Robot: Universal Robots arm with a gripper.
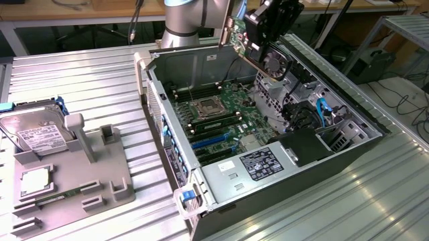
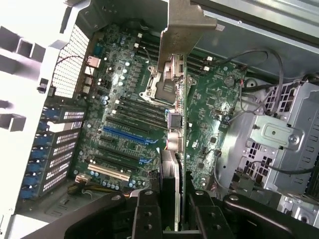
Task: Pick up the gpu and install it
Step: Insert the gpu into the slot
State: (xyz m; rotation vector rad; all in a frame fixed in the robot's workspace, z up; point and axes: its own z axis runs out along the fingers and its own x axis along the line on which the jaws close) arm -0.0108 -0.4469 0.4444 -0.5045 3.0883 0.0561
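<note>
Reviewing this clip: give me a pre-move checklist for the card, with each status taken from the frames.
1. Card clamped in gripper: ok, it sits between the fingers.
2. Card raised over the open case: ok.
3. Blue slots unoccupied: ok.
4. Card edge lined up with a slot: not yet.
5. Hard drive set aside outside the case: ok.

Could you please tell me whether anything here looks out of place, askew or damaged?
Nothing looks damaged or spilled. The gpu is gripped edge-on by the gripper above the open computer case, over the motherboard and not seated in a slot.
</note>
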